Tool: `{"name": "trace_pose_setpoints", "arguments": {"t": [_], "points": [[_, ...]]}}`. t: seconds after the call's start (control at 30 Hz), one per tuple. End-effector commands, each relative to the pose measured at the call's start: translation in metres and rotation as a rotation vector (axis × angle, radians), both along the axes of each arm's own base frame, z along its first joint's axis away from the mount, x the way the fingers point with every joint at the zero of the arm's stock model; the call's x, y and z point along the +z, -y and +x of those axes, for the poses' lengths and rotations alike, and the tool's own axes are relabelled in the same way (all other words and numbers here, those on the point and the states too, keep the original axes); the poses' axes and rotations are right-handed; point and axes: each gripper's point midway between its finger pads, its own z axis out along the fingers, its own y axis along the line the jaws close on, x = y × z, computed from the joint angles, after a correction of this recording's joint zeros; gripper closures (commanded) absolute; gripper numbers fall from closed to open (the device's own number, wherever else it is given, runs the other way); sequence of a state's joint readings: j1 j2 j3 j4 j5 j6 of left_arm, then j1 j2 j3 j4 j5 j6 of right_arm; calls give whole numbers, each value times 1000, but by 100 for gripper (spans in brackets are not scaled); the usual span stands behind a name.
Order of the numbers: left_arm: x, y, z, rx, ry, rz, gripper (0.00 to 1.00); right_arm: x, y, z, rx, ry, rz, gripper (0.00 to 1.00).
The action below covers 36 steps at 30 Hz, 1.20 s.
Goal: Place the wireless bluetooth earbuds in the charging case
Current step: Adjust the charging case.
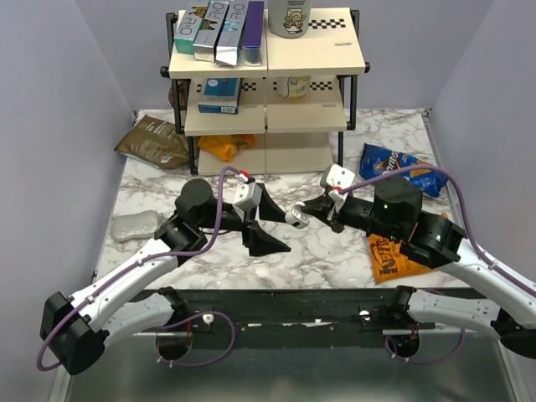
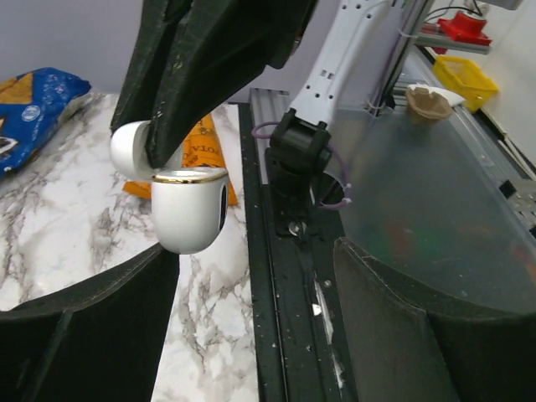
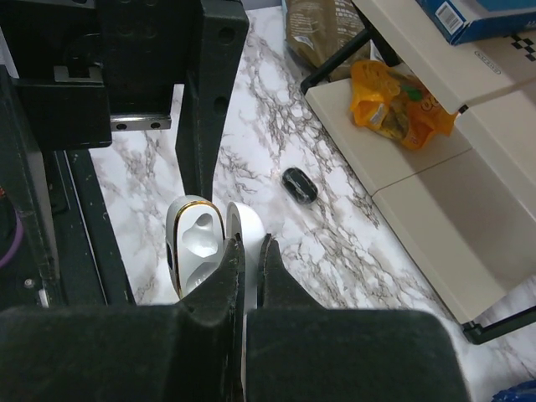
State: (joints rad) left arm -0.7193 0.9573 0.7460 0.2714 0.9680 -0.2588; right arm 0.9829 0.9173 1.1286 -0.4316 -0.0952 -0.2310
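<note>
The white charging case (image 3: 194, 247) hangs open above the marble table (image 1: 335, 251), its gold-rimmed body showing two bare white sockets. My right gripper (image 3: 249, 243) is shut on the case's lid (image 3: 245, 219), pinching it between both fingertips. One black oval object lies on the table beyond the case, toward the shelf. My left gripper (image 2: 255, 327) is open with nothing between its fingers; it sits just below and beside the case (image 2: 188, 209). In the top view the case (image 1: 297, 219) hangs between the left gripper (image 1: 280, 232) and right gripper (image 1: 308, 213). No earbud shows in the top view.
A three-level shelf rack (image 1: 268, 84) with boxes stands at the back. A blue chip bag (image 1: 400, 167) and an orange bag (image 1: 394, 255) lie at the right. A brown bag (image 1: 155, 142) and a clear packet (image 1: 138, 224) lie at the left. An orange snack pack (image 3: 394, 105) rests on the lowest shelf.
</note>
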Motion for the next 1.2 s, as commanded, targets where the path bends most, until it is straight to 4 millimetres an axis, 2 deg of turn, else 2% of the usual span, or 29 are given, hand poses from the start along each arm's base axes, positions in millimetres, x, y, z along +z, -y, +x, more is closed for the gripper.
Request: {"name": "trace_pose_setpoints", "arguments": {"t": [0.0,0.1,0.23,0.5,0.57,0.8,1.07,1.17], "points": [[12,-3,-15,-100,30,-30,24,5,-6,-5,43,36,5,99],[8,-1,-13,-97,23,-24,31,-1,-11,-6,55,23,-10,99],[5,1,-3,-44,23,-22,32,-7,-17,-8,73,13,-27,99],[-1,0,11,49,33,2,20,-1,-16,-12,72,32,-6,99],[-2,1,14,64,31,3,20,1,-15,-12,64,40,2,99],[0,3,20,84,34,-11,31,-1,-18,-17,87,36,-4,99],[7,4,20,81,32,-27,32,-5,-19,-17,83,30,-15,99],[6,5,19,71,28,-26,35,-6,-21,-16,83,27,-18,99]]}}
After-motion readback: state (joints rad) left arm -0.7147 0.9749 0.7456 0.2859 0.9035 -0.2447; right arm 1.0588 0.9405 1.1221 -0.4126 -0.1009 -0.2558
